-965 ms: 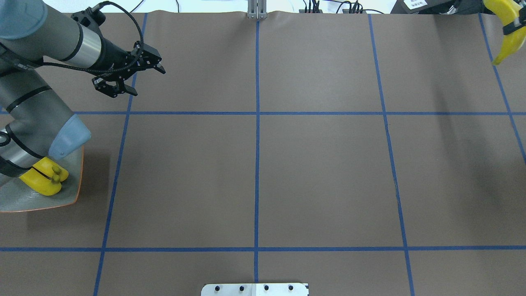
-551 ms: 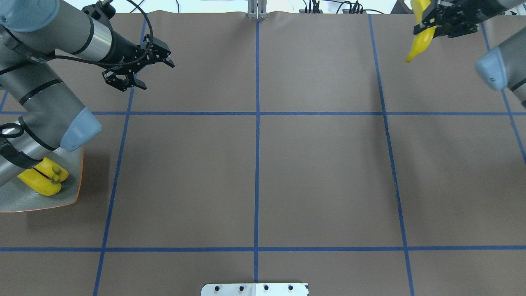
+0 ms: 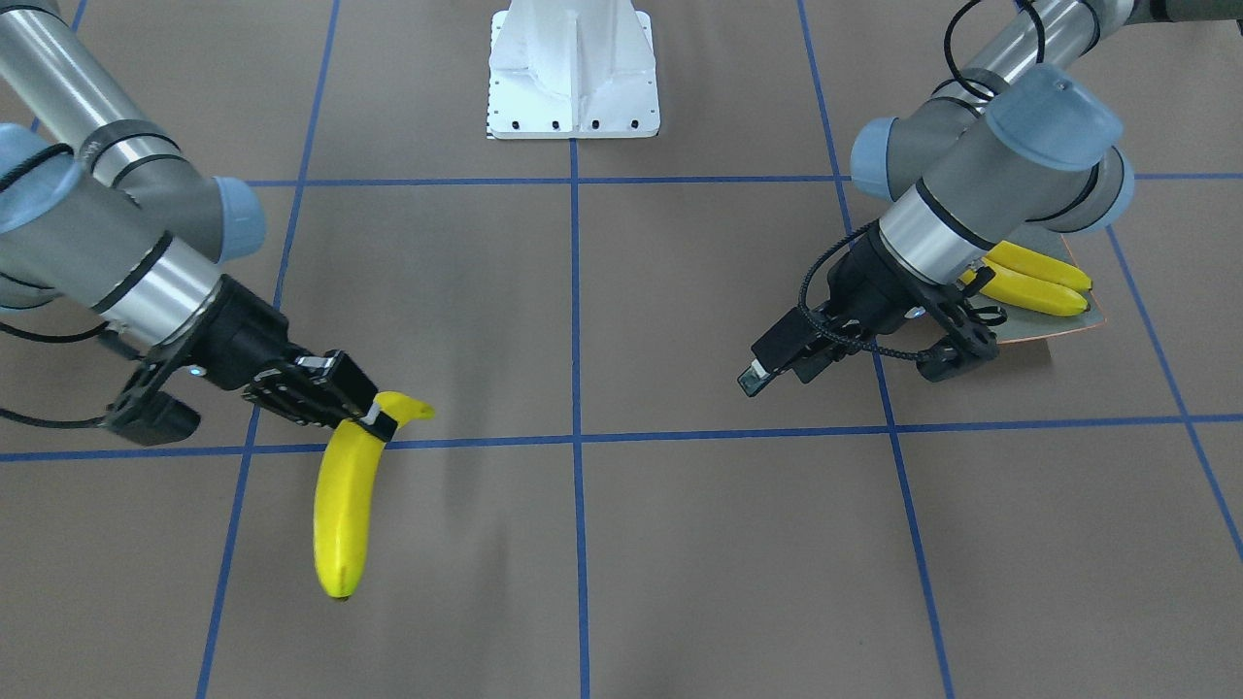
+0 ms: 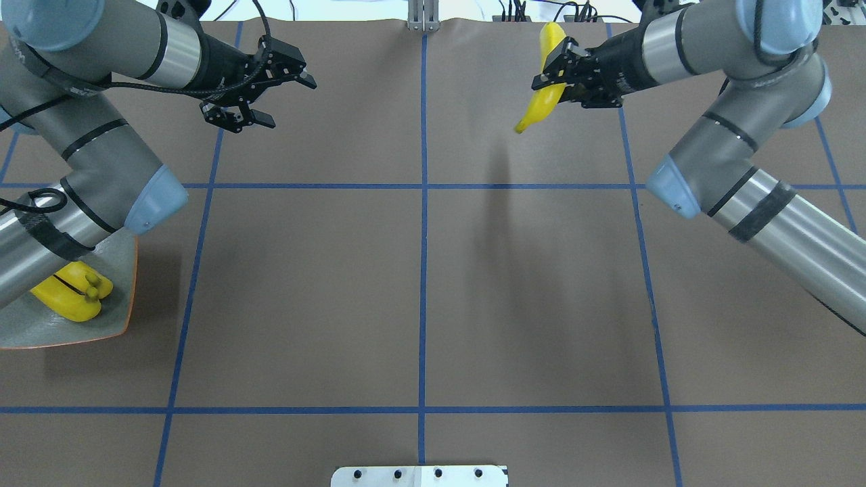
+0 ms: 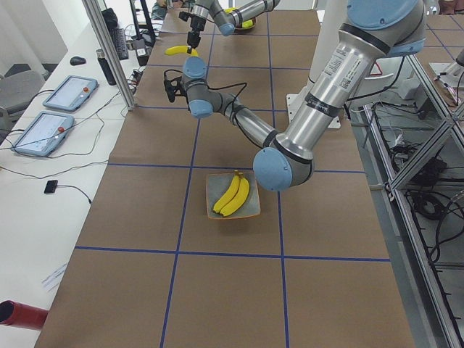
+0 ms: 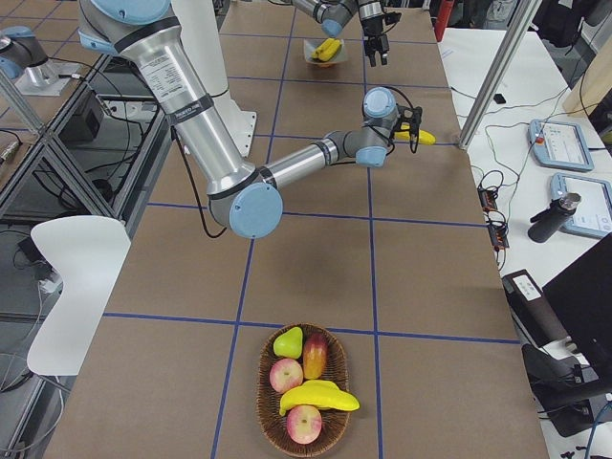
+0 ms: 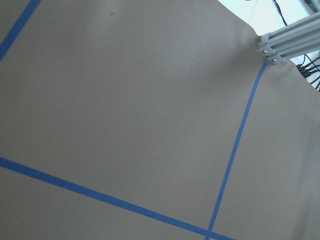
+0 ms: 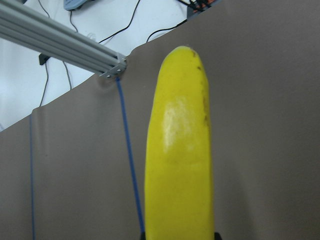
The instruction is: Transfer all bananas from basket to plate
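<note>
Gripping a glossy yellow curved banana [image 4: 534,108] in my right gripper [image 4: 551,66], upper right of frame, I should present it squarely to my left gripper [image 4: 292,103], jaws parted.

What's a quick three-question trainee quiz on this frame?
1. Multiple choice: how many bananas lie on the plate? A one, B two, C four.
2. True or false: the jaws of the left arm are shut on fruit.
3. Fill in: the jaws of the ___ arm hold a banana clear of the table.

Key
1: B.
2: False; they stand open and empty.
3: right arm.
</note>
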You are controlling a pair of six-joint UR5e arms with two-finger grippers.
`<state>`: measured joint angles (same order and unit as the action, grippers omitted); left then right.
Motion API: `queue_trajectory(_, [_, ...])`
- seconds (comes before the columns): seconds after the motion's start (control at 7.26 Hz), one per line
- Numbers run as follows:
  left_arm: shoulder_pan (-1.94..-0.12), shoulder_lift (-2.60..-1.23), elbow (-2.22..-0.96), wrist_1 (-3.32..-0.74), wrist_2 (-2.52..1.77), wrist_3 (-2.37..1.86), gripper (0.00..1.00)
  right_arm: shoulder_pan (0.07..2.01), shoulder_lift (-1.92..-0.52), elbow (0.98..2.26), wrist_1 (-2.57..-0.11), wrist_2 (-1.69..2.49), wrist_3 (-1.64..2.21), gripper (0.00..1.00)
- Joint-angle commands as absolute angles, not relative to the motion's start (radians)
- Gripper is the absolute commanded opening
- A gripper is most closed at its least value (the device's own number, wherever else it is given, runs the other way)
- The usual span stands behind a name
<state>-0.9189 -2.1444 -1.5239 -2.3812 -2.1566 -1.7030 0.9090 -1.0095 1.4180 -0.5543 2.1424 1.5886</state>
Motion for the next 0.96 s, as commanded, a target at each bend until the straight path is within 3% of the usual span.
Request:
queue_trajectory(0.0, [-0.888,-2.163,-1.493,-2.546,-2.157,-1.733,1.0,0.793,-0.944,1.419,-0.497,2.1,1.643,0.0])
queue_trajectory(0.83, [-0.821,-2.232,-1.419,-2.75,-2.163,-1.678,0.98,0.703,-0.867,1.431,-0.508,2.163,1.576,0.0])
